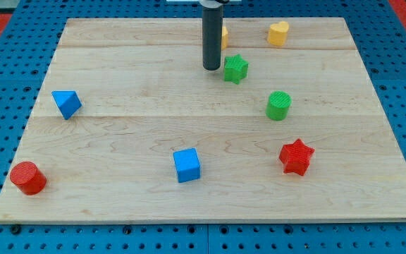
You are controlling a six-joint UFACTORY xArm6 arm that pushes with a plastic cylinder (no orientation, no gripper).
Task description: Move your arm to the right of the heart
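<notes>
The yellow heart (278,33) lies near the view's top, right of centre, on the wooden board (118,134). My tip (211,68) stands on the board well to the heart's left and a little lower. It is just left of the green star (235,68). Another yellow block (223,35) sits right behind the rod and is mostly hidden; its shape cannot be made out.
A green cylinder (278,105) lies below the heart. A red star (296,156) is at the lower right. A blue cube (187,165) is at the bottom centre, a blue triangular block (66,104) at the left, a red cylinder (27,178) at the bottom left.
</notes>
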